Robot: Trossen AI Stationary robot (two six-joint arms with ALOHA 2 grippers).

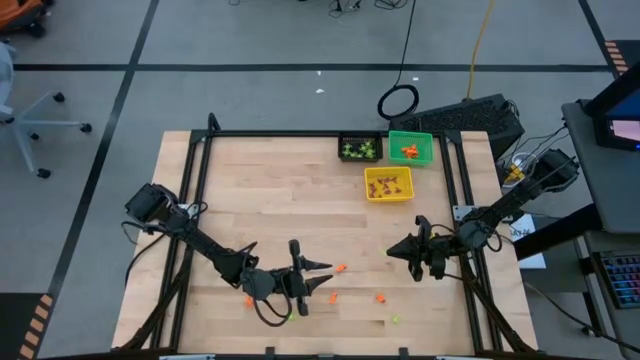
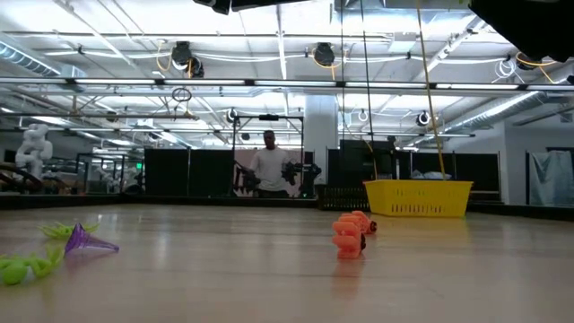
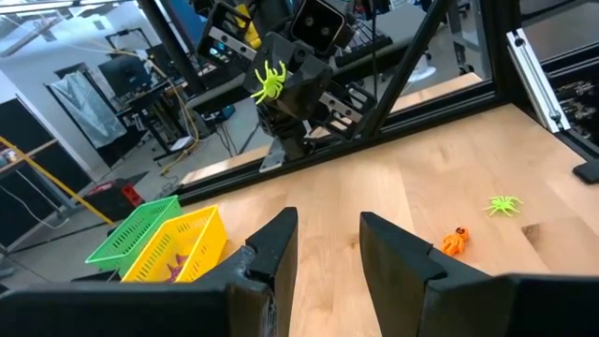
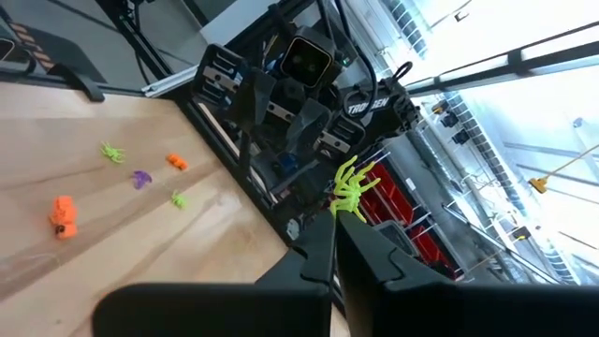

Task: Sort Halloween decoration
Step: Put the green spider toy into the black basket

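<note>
Right wrist view: white "TROSSEN" lettering on the left arm [image 4: 374, 103], partly hidden.

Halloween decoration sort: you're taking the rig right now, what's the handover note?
Left gripper: open, empty, over the near part of the table.
Right gripper: shut on a green spider, not yet binned.
Done: green pieces are in the black bin, orange in the green bin, dark ones in the yellow bin.
Left: loose trinkets, orange and green, near the left gripper.
</note>
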